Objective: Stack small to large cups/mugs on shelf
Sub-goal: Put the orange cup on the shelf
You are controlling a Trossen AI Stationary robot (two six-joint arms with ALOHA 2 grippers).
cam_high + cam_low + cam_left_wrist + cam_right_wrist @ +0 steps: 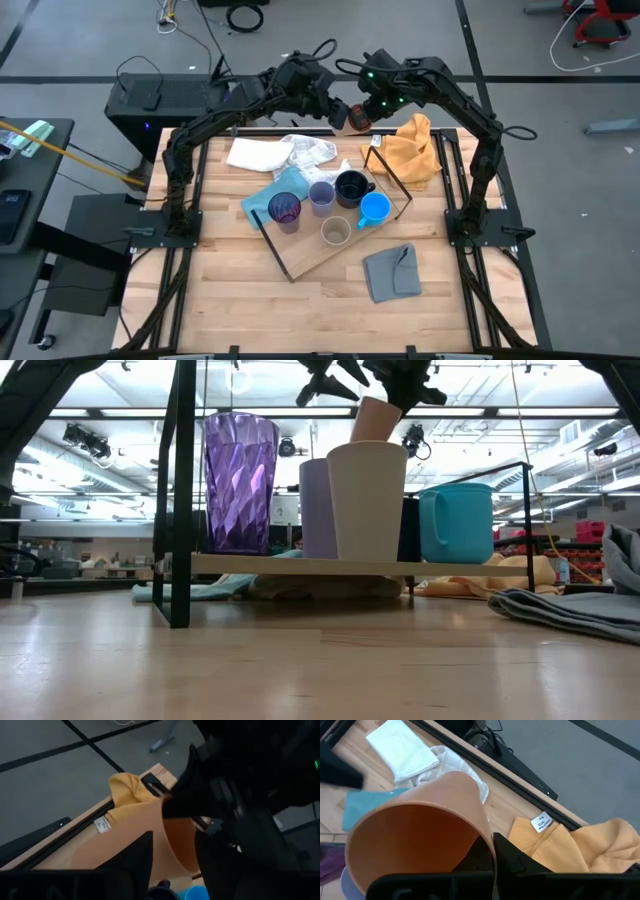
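Observation:
An orange cup (358,117) hangs in the air over the table's far edge, between my two grippers. My right gripper (372,108) is shut on it. My left gripper (336,110) is open, with a finger (137,857) on either side of the cup's rim. The shelf (300,262) stands mid-table on its black frame rods. On its board stand the purple tumbler (284,210), lavender cup (321,196), black mug (350,187), blue mug (374,209) and beige cup (335,232). In the low view the orange cup (375,420) is tilted above the beige cup (367,500). My right gripper holds the orange cup by its rim (493,851), one finger inside the cup and one outside. The cup is lifted clear and tilted, its mouth toward this gripper. My left gripper's fingers flank the cup's rim; I cannot tell whether they touch it.
An orange cloth (412,150) lies at the far right under the grippers. White cloths (280,153) lie at the far middle and a teal cloth (270,192) sits beside the shelf. A grey cloth (392,270) lies nearer on the right. Bare wood lies along the near edge.

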